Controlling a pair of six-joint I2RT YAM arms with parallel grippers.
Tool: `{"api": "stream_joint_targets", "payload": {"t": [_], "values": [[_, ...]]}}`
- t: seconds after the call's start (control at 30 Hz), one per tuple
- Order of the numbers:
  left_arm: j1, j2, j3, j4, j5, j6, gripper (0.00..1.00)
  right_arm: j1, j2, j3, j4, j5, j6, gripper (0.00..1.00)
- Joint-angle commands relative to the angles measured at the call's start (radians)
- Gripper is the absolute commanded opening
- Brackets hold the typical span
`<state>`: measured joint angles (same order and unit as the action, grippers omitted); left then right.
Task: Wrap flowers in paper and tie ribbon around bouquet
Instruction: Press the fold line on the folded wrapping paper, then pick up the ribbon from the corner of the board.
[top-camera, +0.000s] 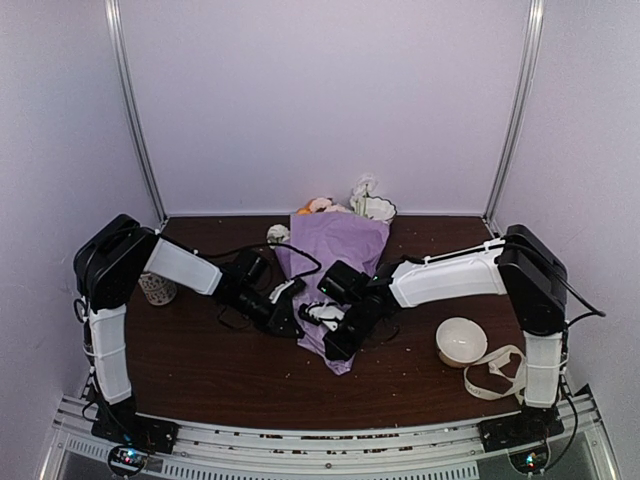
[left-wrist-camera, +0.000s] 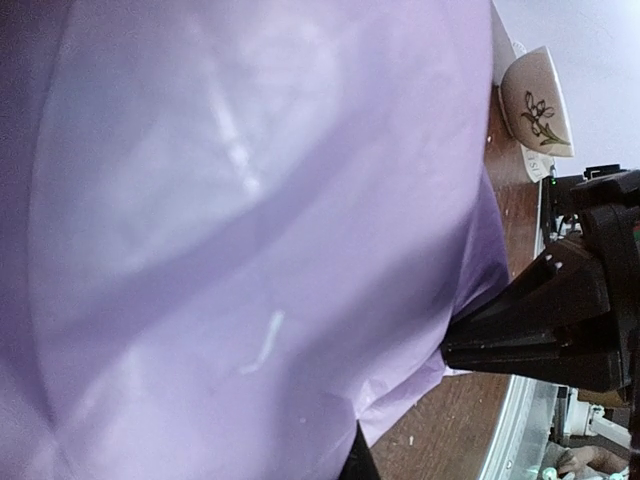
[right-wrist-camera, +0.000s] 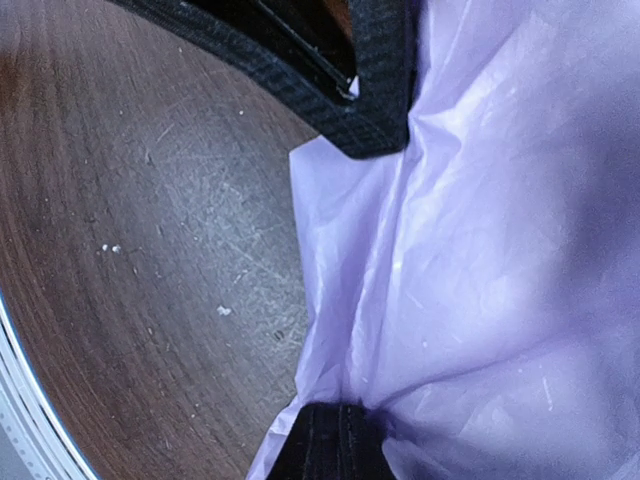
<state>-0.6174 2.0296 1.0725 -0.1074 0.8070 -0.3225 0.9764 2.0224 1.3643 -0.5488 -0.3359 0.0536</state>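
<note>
The bouquet (top-camera: 335, 250) lies at the middle of the dark wooden table (top-camera: 220, 370), its wide end towards the back wall and its narrow end towards the arms; the flowers (top-camera: 320, 205), orange and white, poke out of the wide end. The left claw (top-camera: 285, 318) sits against the bundle's left side, pressed together; purple fills the left wrist view, so I cannot tell whether any sheet is caught in it. The right claw (top-camera: 335, 340) is at the narrow end, pinching the paper (right-wrist-camera: 480, 250); in the right wrist view its black fingers (right-wrist-camera: 375, 90) grip the lilac sheet at the bottom of the picture, and the creases gather there. The ribbon (top-camera: 497, 378) lies in loose loops by the right arm's base, just beside a white bowl (top-camera: 461, 340). In the left wrist view the bowl's side bears a dark line-drawn flower; small characters below it are too blurred to read. A patterned mug (top-camera: 157, 289) stands behind the left arm.
</note>
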Motion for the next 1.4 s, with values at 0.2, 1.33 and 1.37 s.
{"api": "stream_joint_targets", "payload": {"t": [0.2, 1.33, 1.37], "values": [[0.038, 0.036, -0.007, 0.023, -0.096, 0.017, 0.0, 0.007, -0.118, -0.061, -0.091, 0.066, 0.021, 0.1], [0.016, 0.043, 0.0, 0.026, -0.1, 0.02, 0.0, -0.977, -0.845, -0.8, -0.138, 0.286, 0.952, 0.66], [0.017, 0.044, -0.001, 0.026, -0.1, 0.022, 0.0, -0.978, -0.836, -0.809, -0.127, 0.286, 0.951, 0.66]]}}
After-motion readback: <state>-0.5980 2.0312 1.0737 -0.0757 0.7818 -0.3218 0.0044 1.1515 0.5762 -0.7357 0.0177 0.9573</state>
